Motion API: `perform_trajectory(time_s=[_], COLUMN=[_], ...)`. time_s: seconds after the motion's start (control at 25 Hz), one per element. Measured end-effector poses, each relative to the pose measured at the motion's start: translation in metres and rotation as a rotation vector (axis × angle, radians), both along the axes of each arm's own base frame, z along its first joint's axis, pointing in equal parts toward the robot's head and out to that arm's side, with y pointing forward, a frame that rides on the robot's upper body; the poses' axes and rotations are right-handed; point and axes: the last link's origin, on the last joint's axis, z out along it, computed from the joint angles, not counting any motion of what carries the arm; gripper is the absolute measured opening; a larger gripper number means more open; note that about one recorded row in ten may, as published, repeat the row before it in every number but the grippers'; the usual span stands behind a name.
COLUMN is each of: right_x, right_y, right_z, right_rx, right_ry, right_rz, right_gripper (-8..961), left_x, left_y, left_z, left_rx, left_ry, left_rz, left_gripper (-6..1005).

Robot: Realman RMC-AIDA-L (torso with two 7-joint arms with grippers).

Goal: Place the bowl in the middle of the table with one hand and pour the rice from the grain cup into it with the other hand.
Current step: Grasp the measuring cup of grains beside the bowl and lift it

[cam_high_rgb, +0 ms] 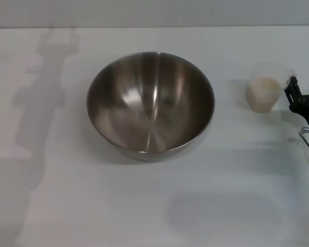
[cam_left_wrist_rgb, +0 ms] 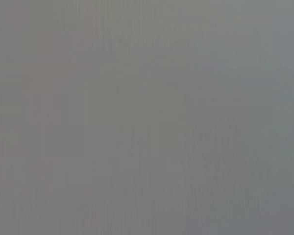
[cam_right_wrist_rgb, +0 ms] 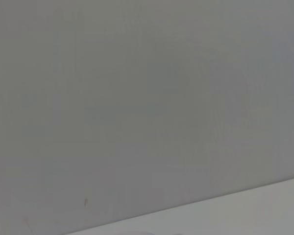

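The near part of the table [cam_high_rgb: 144,216] is bare white, crossed only by soft shadows. Farther in, at about the middle of the head view, sits the bowl [cam_high_rgb: 150,105], upright, its brushed steel inside shining, with nothing in it. To its right and a little farther back stands the cup [cam_high_rgb: 267,87], upright on the table and well apart from the bowl, holding the rice [cam_high_rgb: 265,95] up to roughly half its height (the pale grains show through the clear wall). Just beside the cup, at the right edge of the view, is the right gripper [cam_high_rgb: 301,98]: black parts of it reach in next to the cup's right side, close to or touching it; I cannot tell which. Most of this gripper is cut off by the edge, so how wide its fingers stand, and whether they hold anything, cannot be told. The left gripper does not appear; only a sliver of robot hardware shows at the far left edge. The left wrist view shows only a plain grey surface; the right one shows grey too, with a strip of white along its bottom right.
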Motion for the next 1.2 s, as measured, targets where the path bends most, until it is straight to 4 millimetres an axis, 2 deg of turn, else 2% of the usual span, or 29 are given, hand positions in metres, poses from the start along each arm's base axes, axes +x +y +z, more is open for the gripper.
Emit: perform_trajectory(time_s=[1.2], right_x=[-0.006], right_y=[0.013], right_z=[-0.003], right_rx=[-0.034], right_ry=[0.012], right_rz=[0.004], right_gripper=[510], left_x=[-0.001], left_y=[-0.005], left_z=[0.003], left_rx=[0.025], left_ry=[0.006], left_rz=[-0.016], left_gripper=[570])
